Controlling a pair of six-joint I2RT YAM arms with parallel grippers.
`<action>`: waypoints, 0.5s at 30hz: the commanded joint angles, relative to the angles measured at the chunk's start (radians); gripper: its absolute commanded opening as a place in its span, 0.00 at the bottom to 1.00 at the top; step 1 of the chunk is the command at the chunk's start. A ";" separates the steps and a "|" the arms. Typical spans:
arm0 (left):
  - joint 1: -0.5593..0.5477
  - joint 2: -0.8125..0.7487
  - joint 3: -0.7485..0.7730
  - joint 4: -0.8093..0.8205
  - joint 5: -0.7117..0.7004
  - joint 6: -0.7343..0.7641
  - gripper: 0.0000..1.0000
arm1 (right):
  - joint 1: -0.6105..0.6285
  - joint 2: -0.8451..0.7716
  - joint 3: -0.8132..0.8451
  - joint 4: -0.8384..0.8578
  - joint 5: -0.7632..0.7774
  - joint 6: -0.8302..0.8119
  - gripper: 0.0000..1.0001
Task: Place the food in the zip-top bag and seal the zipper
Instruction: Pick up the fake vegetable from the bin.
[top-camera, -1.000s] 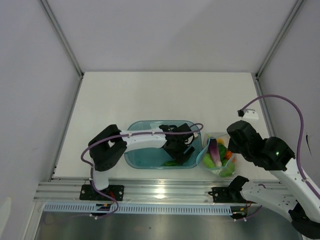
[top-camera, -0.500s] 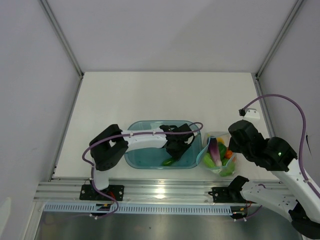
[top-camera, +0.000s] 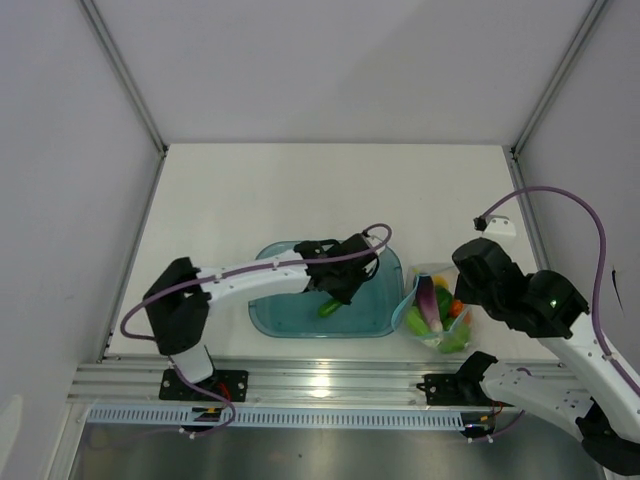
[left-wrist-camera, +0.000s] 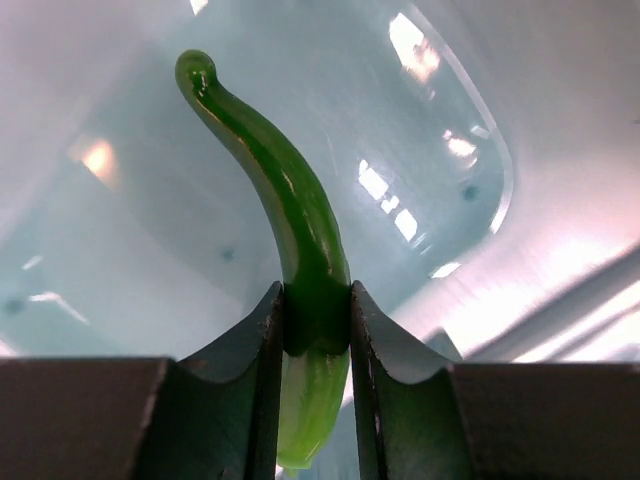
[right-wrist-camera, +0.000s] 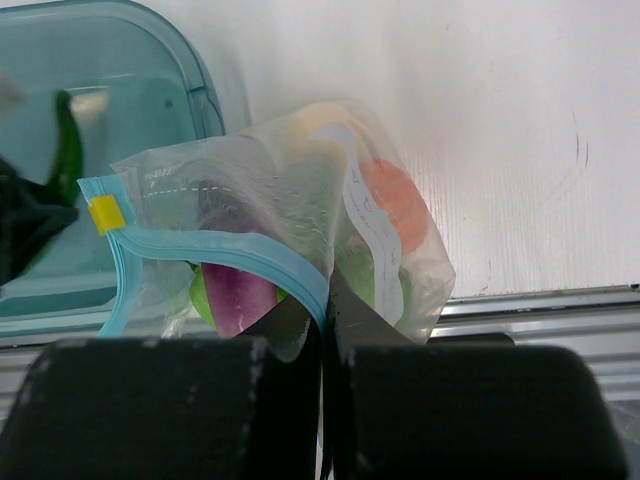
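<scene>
Left gripper (left-wrist-camera: 314, 300) clamps dark green chili (left-wrist-camera: 300, 220) between its fingers over blue tub (left-wrist-camera: 150, 250), curled tip pointing away; right gripper (right-wrist-camera: 322, 330) pinched shut on zip-top bag (right-wrist-camera: 290, 190) at the zipper (right-wrist-camera: 240, 248).

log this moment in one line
left hand: shut on chili over tub | right hand: shut on bag | bag: open, food inside

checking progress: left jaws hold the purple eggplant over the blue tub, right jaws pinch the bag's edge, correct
Wrong item: the left wrist view shows the left jaws clamped on the dark green chili, over the blue tub. The purple eggplant is inside the zip-top bag, whose edge the right jaws pinch.
</scene>
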 joint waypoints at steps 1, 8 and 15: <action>0.009 -0.178 0.026 -0.034 -0.069 -0.024 0.01 | -0.004 0.008 0.045 0.004 0.024 -0.001 0.00; 0.018 -0.381 0.102 -0.105 0.005 -0.073 0.01 | -0.003 0.030 0.052 0.010 0.020 -0.001 0.00; 0.052 -0.531 0.096 -0.027 0.370 -0.157 0.01 | -0.003 0.033 0.050 0.015 0.015 0.001 0.00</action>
